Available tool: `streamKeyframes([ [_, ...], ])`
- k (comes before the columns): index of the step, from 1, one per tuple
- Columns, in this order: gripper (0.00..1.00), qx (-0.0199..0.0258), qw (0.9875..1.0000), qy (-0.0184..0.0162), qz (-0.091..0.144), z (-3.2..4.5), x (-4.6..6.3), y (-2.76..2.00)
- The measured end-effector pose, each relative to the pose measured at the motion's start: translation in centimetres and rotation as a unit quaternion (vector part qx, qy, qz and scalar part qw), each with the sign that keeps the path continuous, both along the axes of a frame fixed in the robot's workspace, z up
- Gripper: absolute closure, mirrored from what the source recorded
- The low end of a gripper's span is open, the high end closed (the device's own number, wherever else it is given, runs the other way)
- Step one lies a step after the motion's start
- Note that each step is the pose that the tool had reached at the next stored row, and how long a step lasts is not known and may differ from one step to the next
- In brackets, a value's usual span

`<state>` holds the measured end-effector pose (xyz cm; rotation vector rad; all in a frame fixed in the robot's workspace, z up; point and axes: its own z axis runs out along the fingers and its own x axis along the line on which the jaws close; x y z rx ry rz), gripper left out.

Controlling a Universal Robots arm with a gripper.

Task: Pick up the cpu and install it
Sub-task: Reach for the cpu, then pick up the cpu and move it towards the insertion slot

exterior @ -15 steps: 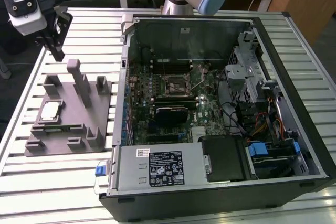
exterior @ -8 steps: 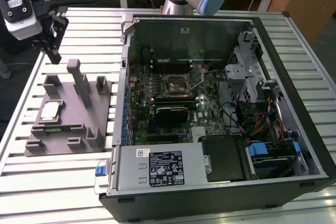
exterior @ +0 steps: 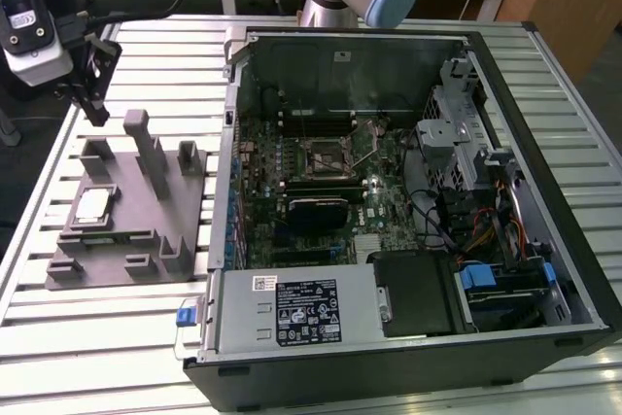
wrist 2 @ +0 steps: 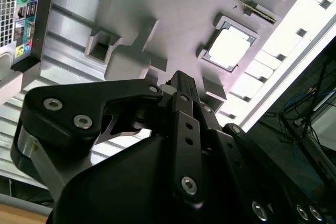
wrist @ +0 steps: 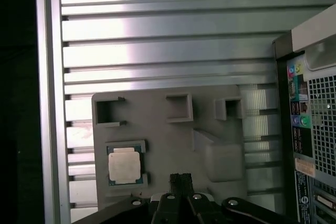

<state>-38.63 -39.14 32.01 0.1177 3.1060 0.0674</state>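
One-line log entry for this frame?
gripper: hovers by fixture, not touching cpu | cpu: lying in fixture pocket beside open computer case | install: not done

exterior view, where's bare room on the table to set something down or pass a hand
Bare table slats lie nearer the camera than the grey fixture, and beyond it toward the gripper. The fixture is crowded with posts and the cpu; the computer case is packed.

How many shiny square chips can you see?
1. The cpu lies in a pocket of the grey fixture, to the exterior view's left of the open computer case. More could be hidden inside the case.
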Motion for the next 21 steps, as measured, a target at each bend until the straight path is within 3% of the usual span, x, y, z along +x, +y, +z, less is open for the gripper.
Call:
streamKeyframes([
  [10, 0.89, 0.0000, 1.0000, 0.0000, 0.000, -1.16, -1.0, 0.00],
  [21, 0.89, 0.0000, 1.0000, 0.0000, 0.000, -1.38, -1.1, 0.00],
])
